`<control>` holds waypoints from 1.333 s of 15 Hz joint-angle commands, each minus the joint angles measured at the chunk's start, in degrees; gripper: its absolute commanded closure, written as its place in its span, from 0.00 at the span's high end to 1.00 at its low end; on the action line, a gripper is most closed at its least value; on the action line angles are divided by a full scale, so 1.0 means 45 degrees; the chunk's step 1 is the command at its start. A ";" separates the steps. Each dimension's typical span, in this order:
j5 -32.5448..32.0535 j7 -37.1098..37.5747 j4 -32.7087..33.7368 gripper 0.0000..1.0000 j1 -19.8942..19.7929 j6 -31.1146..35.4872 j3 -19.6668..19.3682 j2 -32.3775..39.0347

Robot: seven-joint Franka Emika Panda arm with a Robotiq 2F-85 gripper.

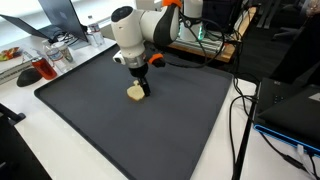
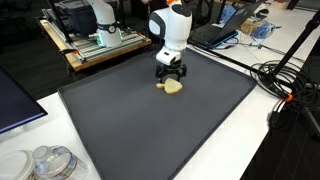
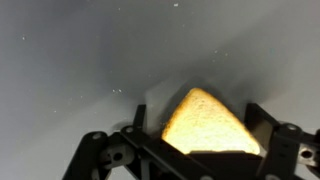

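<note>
Yellow-brown wedge (image 3: 205, 125) lies flat on the grey mat (image 1: 180, 110). The pincer (image 1: 140, 89) stands low astride it, probably for a side grip. It is open, not squeezing.

The arm (image 1: 130, 30) is glossy white, with rounded, bulbous segments and an orange band (image 2: 177, 4) at one joint. Its claw (image 2: 171, 82) is black, showing linked bars and round pivot pins in the wrist view.

In my wrist view the pale yellow, wedge-shaped spongy piece (image 3: 205, 120) is blurred, and its lower edge is hidden behind my black gripper (image 3: 198, 132). Both exterior views are too small to tell whether my fingers touch it.
</note>
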 commanded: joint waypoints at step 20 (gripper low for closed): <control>-0.0214 -0.0051 0.1159 0.03 0.0345 0.0017 -0.0331 0.0620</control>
